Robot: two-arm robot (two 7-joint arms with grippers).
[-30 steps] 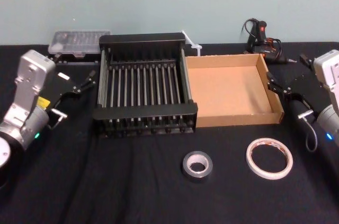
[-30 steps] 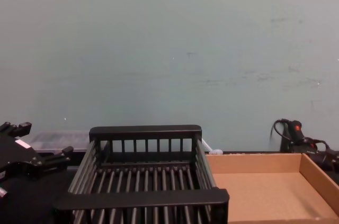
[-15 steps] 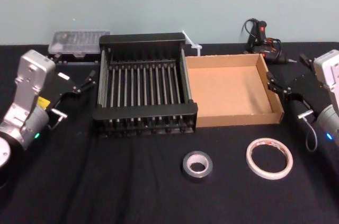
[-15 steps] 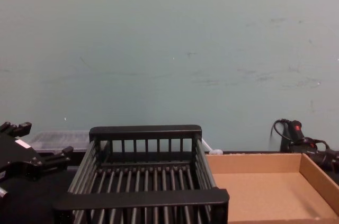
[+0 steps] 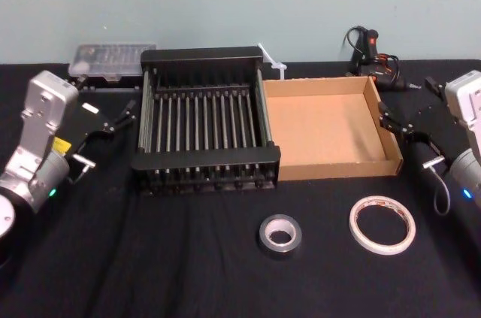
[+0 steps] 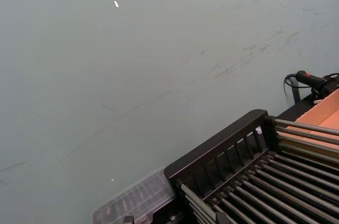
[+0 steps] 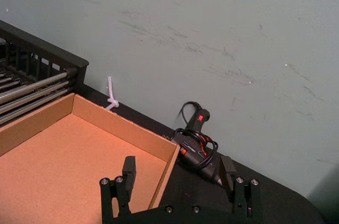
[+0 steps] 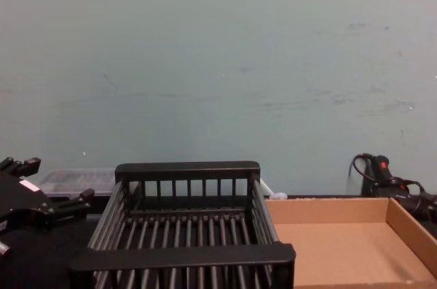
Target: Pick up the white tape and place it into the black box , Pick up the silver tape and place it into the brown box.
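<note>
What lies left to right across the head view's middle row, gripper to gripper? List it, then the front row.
Middle row: left gripper → black box → brown box → right gripper. Front row: silver tape → white tape.

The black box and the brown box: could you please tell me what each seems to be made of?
The black box looks like moulded plastic with a matte black finish: its rims and slats are thick, smooth and uniform. Its bottom bars glint grey and might be metal, but I cannot tell. The brown box looks like plain cardboard: dull, unprinted tan, with thin, straight walls.
</note>
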